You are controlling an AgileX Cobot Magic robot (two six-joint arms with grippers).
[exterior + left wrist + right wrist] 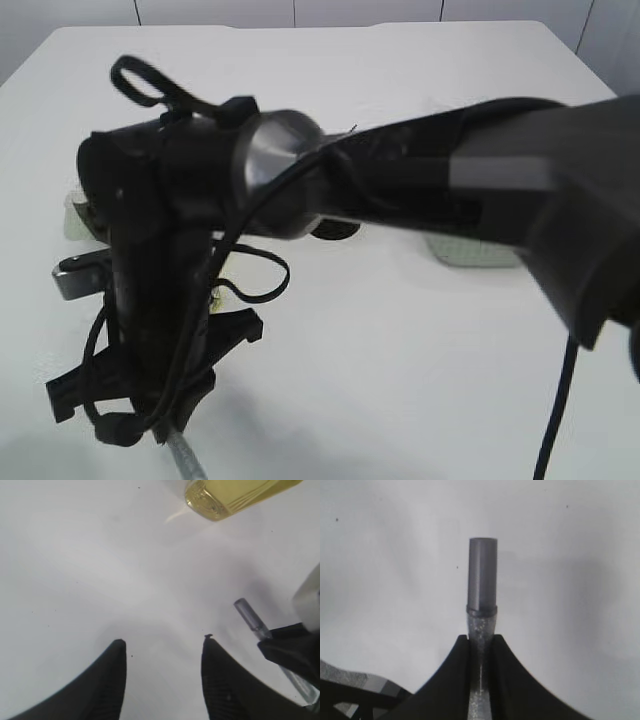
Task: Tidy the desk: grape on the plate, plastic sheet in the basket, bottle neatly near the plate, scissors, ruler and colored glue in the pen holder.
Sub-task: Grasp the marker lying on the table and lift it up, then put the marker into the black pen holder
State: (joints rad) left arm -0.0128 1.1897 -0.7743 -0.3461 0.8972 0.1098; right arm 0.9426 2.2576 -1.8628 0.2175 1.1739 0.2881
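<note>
Exterior view: a dark arm is blocking a good part of the white surface (400, 330). Left wrist: the left fingers (162, 680) are hanging half open, gripping nothing, the yellow-liquid clear bottle (235, 495) lying ahead. Right wrist: the right fingers (481, 652) are clamping the grey-capped glittery glue tube (482, 580).

A broad white tabletop (400, 340) with a smooth matte surface fills every view. Behind its far edge stands a pale panelled wall (300, 10) (split by thin vertical seams).
</note>
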